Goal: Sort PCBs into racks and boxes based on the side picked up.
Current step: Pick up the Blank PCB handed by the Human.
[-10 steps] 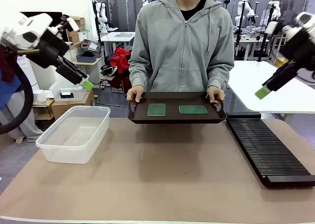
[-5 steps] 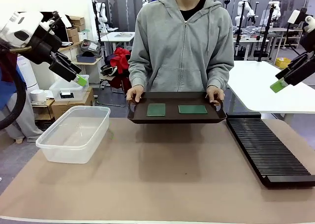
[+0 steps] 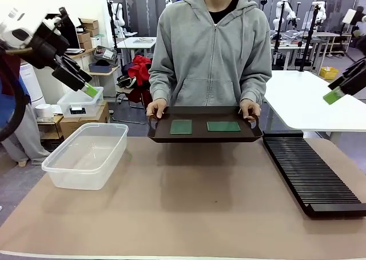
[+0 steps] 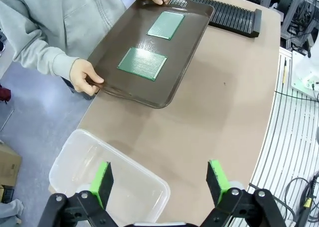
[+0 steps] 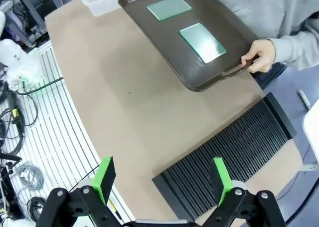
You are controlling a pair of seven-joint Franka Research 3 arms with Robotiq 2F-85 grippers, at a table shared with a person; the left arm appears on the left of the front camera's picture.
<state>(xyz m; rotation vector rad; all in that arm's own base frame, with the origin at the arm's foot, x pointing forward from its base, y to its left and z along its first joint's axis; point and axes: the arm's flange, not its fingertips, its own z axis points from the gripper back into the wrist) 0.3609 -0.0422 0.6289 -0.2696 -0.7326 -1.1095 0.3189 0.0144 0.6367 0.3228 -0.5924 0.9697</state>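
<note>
A person holds a dark brown tray [image 3: 205, 135] by both handles above the table's far edge. Two green PCBs lie flat on it: one on the left [image 3: 181, 127] [image 4: 142, 63] [image 5: 169, 8], one on the right [image 3: 223, 126] [image 4: 166, 25] [image 5: 202, 42]. The clear tub [image 3: 87, 154] [image 4: 107, 180] stands at the table's left, and the long black slotted rack [image 3: 309, 175] [image 5: 233, 151] lies along the right. My left gripper [image 3: 88, 90] [image 4: 162, 179] is raised high at the left, open and empty. High at the right edge, my right gripper [image 3: 334, 95] [image 5: 160, 176] is open and empty too.
The brown mat [image 3: 189, 208] covers the table between tub and rack. A small lidded clear bin [image 3: 79, 104] sits on boxes behind the tub. A white table [image 3: 309, 100] stands behind the rack. Cables and a ribbed floor strip [image 5: 45, 112] lie beyond the table's edge.
Both arms have risen and swung outward, the left toward the left edge and the right toward the right edge. The tray and PCBs have barely moved.
</note>
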